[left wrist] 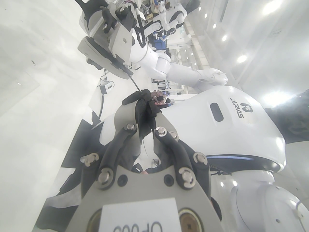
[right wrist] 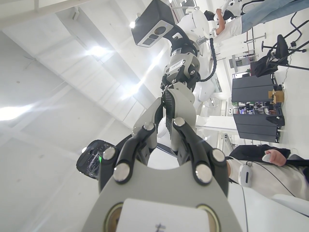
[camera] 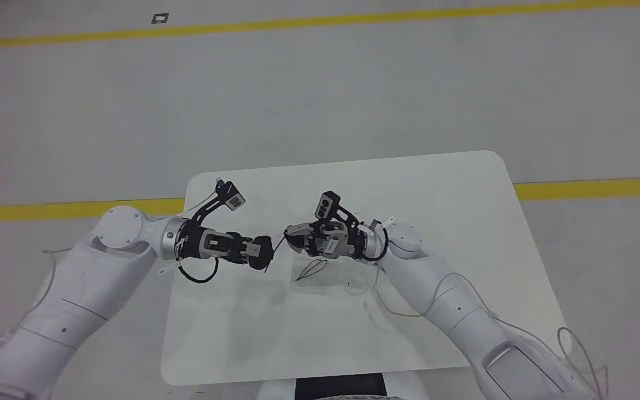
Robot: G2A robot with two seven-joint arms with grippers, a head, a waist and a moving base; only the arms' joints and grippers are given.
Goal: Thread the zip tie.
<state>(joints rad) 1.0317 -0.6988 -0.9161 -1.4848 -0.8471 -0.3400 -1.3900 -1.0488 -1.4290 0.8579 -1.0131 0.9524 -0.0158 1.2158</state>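
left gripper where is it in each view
top view: left gripper over the table, tip to tip with the right gripper.
left wrist view: left gripper in the foreground, fingers shut on the zip tie.
right wrist view: left gripper farther off, facing the right gripper.
shared landmark: the right gripper.

we take this for a robotics lab in a large hall: the white table [camera: 450, 200] stands on a grey floor marked with yellow lines [camera: 300, 22], one at twelve o'clock of it, another running off at nine and three. around it we see other white robots [left wrist: 177, 14], rows of ceiling lights [left wrist: 271, 7], dark equipment cabinets [right wrist: 253, 92] and an office chair [right wrist: 281, 47].
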